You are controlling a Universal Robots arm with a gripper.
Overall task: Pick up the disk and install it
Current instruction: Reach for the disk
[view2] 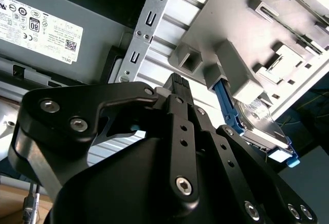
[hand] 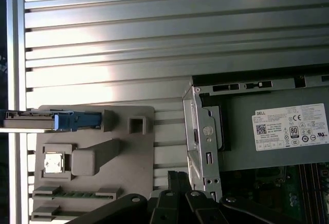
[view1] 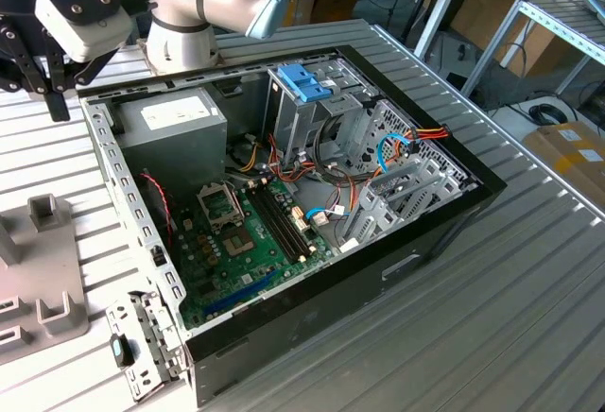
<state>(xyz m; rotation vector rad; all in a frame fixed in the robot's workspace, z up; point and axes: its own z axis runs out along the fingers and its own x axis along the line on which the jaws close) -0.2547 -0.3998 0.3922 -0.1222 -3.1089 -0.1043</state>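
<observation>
Evidently at pickup, the black hand (view2: 176,82) hovered near the blue-framed silver rectangular disk (view2: 259,126), upright in a grey plastic holder (hand: 139,157). The hand was pressed together; grasping would need squaring over the disk's edge.

In the second wrist view, one end of the disk (view2: 263,125) is hidden behind a block of the grey fixture (view2: 226,23). The gripper (view2: 176,82) body is cut off by the picture edge in both wrist views; the grey fixture, by the exterior view's left edge
</observation>
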